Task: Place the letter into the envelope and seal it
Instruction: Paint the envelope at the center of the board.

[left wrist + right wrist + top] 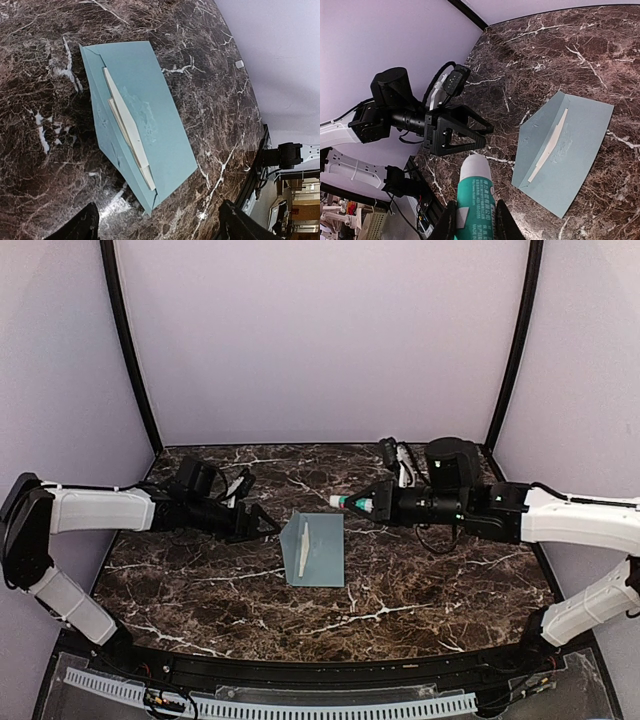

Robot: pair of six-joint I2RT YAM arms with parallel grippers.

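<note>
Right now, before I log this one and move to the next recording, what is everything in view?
envelope: one, pale teal, flat near the middle of the table, flap not sealed down
letter: one, white, tucked in the envelope, an edge showing along the flap
glue stick: one, white with a green label, held above the table
small white piece: one, on the table beyond the envelope; too small to identify
table: one, dark brown marble with white veins
backdrop: pale lilac, behind and to both sides
left tool: black, open, holding nothing, left of the envelope
right tool: black, shut on the glue stick, right of the envelope
</note>
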